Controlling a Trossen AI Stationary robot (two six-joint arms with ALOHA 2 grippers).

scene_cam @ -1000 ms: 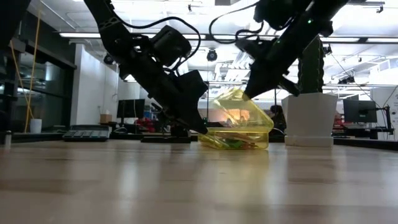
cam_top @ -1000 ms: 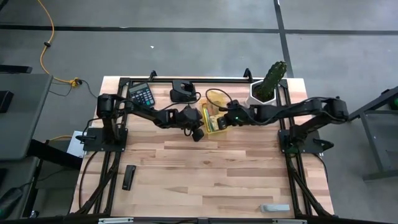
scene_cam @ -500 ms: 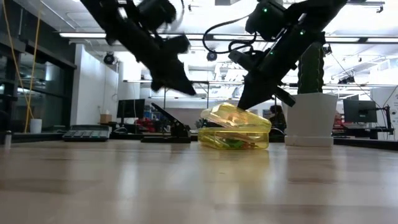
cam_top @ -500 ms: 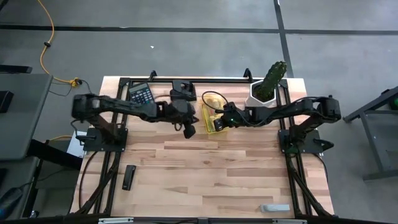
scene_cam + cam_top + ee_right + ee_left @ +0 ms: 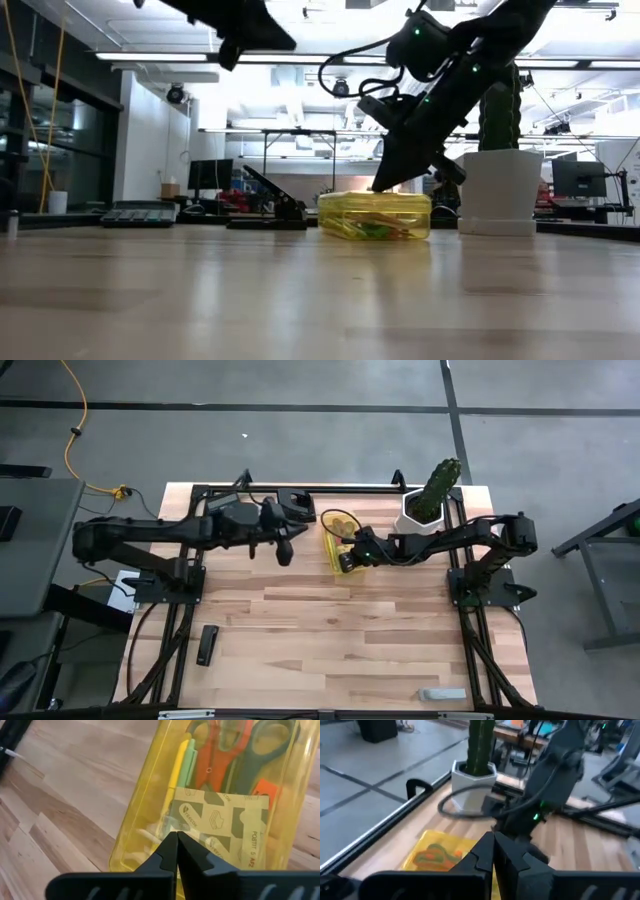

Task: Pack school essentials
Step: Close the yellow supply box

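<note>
A clear yellow box (image 5: 336, 545) lies flat on the table with its lid down. Through the lid show the school essentials: red-handled scissors (image 5: 220, 750), dark green-handled scissors (image 5: 265, 750), yellow and green pencils (image 5: 182, 765) and a printed pad (image 5: 220, 830). My right gripper (image 5: 346, 560) is shut, its tips on the lid. My left gripper (image 5: 283, 553) is shut on nothing and hangs high above the table, left of the box; it shows at the top of the low view (image 5: 235, 45). My right gripper presses its shut fingertips (image 5: 176, 840) down on the box's lid (image 5: 165, 822), toward the box's near end. The fingers slant down from the table's right side (image 5: 385, 182). The box rests flat on the table under them.
A cactus in a white pot (image 5: 428, 500) stands at the far right, just behind my right arm. A black device (image 5: 296, 502) sits at the far edge, a calculator (image 5: 137, 213) far left. A flat black bar (image 5: 207, 645) and a small grey piece (image 5: 441, 694) lie nearer.
My left gripper has risen steeply and drawn back toward the table's left and far edge, away from the box, staying shut. The box's lid, raised and tilted a second ago, has come down flat. My right gripper has sunk with it.
</note>
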